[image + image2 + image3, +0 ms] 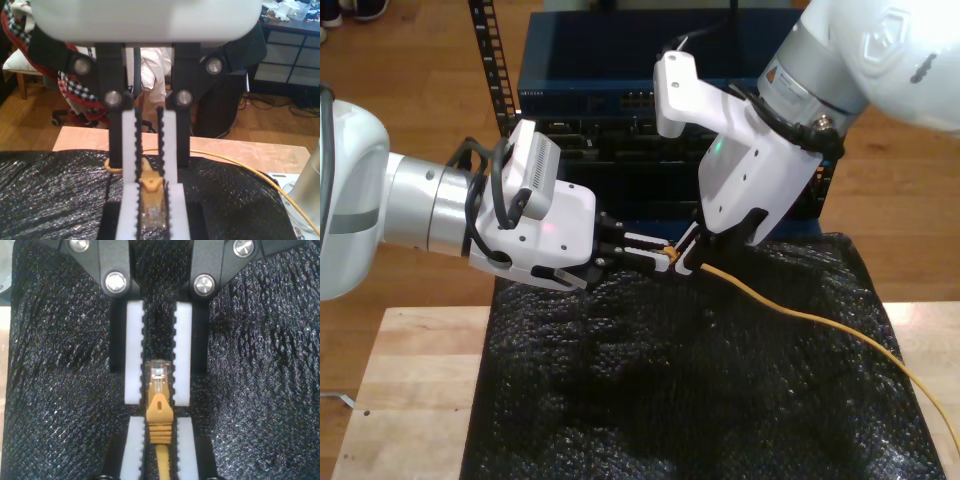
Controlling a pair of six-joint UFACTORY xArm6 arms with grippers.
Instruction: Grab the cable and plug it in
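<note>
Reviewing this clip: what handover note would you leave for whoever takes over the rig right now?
Grippers: my first gripper looks shut on the cable at the yellow boot just behind the plug. My second gripper looks shut on the clear plug itself, so the two grippers meet tip to tip.
Things: the plug end is held above the black mat. The rest of the cable trails toward the exterior view's right.
Done: cable grabbed.
Left: free one gripper, carry the plug to a socket, probably in the rack behind the mat, and push it in.
</note>
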